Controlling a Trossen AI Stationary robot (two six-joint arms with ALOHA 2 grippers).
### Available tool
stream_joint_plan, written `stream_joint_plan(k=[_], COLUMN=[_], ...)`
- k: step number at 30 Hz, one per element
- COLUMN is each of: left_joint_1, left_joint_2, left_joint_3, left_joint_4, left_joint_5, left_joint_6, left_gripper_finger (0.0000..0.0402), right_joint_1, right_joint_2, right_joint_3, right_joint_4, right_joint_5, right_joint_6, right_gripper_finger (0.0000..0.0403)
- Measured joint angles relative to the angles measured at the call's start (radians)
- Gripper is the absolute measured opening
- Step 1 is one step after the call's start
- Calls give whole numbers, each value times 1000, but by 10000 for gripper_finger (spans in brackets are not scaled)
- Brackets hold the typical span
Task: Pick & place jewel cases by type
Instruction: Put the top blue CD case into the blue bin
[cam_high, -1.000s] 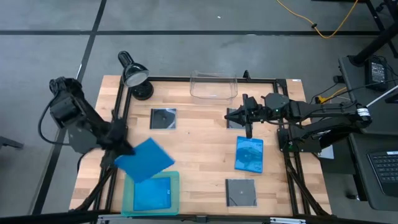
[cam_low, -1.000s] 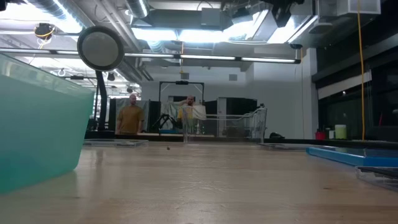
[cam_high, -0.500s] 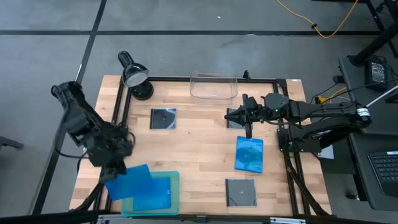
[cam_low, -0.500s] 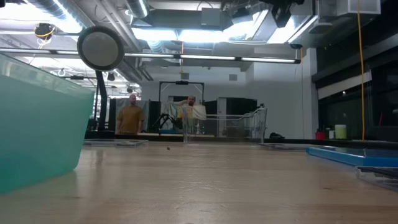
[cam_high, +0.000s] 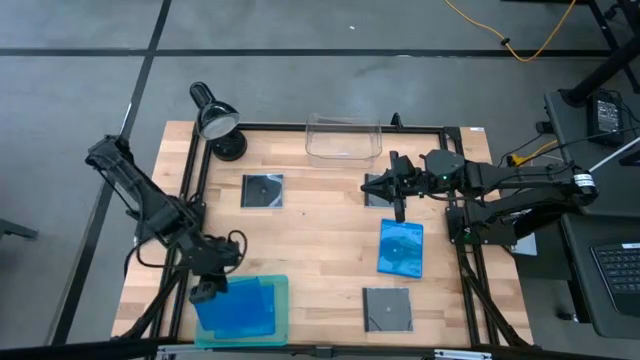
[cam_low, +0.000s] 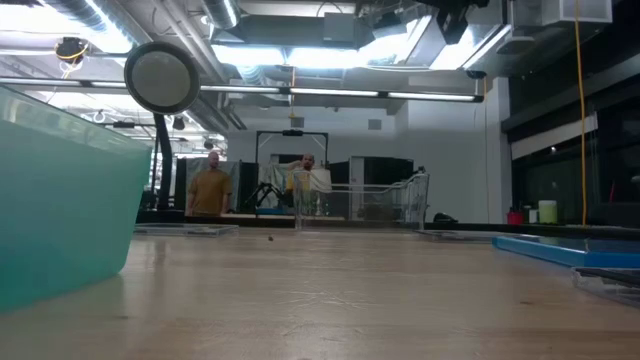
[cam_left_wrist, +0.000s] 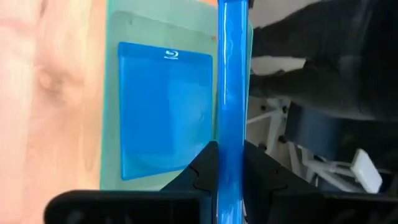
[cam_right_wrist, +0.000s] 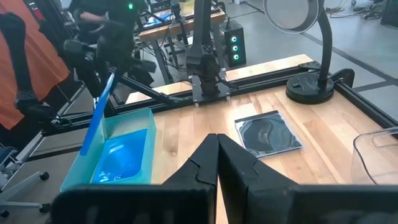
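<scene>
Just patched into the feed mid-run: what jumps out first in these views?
The left gripper at the table's front left corner is shut on a bright blue case, held on edge over the teal tray, where another blue case already lies flat. The right gripper is shut, hovering near the back right by a dark grey case. A third blue case lies flat on the table's right half.

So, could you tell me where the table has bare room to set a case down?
Bare wood lies mid-table, between the grey case and the flat blue case. It is crowded at the teal tray, where the left gripper holds a blue case on edge.
</scene>
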Motion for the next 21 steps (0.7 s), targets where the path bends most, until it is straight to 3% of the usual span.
stream_joint_plan(k=[8,21], left_joint_1=[44,54], left_joint_2=[94,281], left_joint_3=[-77,-81], left_joint_4=[130,204], left_joint_5=[118,144], left_joint_6=[91,152], left_gripper_finger=[32,33], right_joint_1=[0,0], right_joint_2=[0,0], right_joint_3=[0,0], right_joint_4=[-8,-54], right_joint_5=[0,0], right_joint_6=[-4,-6], right_gripper_finger=[12,12])
